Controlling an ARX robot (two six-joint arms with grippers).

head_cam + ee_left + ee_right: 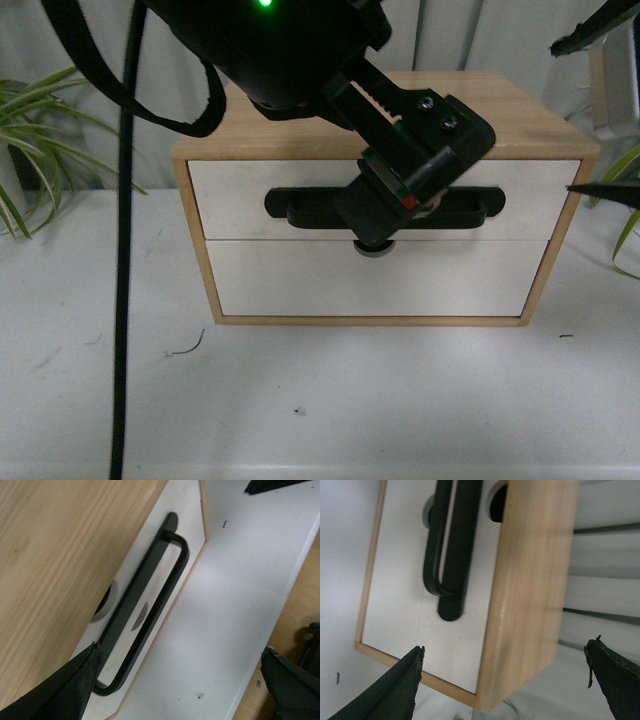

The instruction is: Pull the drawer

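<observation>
The drawer [235,200] is the upper white front of a small wooden cabinet [520,105], shut flush, with its long black bar handle [290,205] across the middle. My left arm reaches in from the top left of the front view, and its end covers the handle's centre. In the left wrist view the handle [150,595] runs diagonally. My left gripper [180,650] is open, one finger [75,685] beside the handle's end. My right gripper [510,645] is open and straddles the cabinet's right front corner, clear of the handle [455,545].
A plain white drawer front [300,280] with a small round knob lies below. The cabinet stands on a white table [320,410]. A black cable [124,300] hangs at the left. Plant leaves [30,150] flank the cabinet on both sides.
</observation>
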